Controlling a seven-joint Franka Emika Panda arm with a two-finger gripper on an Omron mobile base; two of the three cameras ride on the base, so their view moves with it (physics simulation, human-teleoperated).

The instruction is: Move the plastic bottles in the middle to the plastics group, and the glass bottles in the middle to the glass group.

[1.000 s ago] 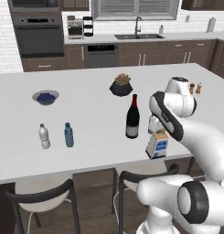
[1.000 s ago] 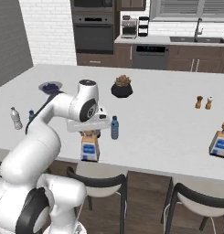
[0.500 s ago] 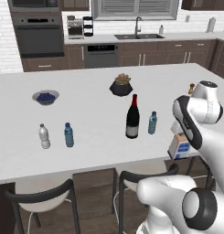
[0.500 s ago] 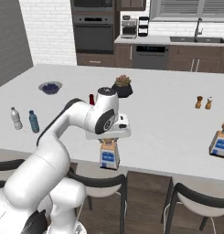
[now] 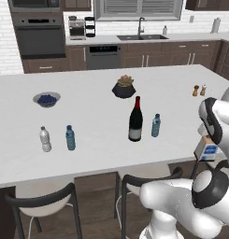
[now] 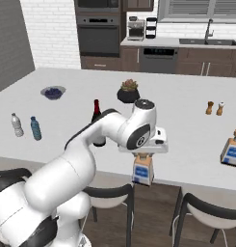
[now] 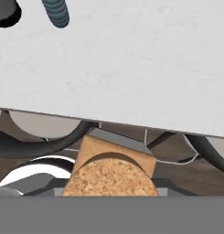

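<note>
Counter scene, left to right. The plastics group, a clear whitish small bottle (image 5: 45, 139) and a deeper-blue small bottle (image 5: 70, 137), stands at far left; the tall dark wine bottle with red top (image 5: 135, 120) and the pale grey-blue water bottle (image 5: 155, 125) wait mid-counter. The two-finger gripper (image 6: 143, 157) holds the squarish tan-necked bottle with blue-white label (image 6: 143, 170) by its neck, jaws part-closed, lifted just off the counter's near edge. Step in hand: carrying this glass bottle. Next, judged: travel right to the similar squarish bottle (image 6: 232, 150), lower upright, release.

Soft, even light is filling the rendered kitchen; shadows are lying faint, and edges are looking slightly blurred.
</note>
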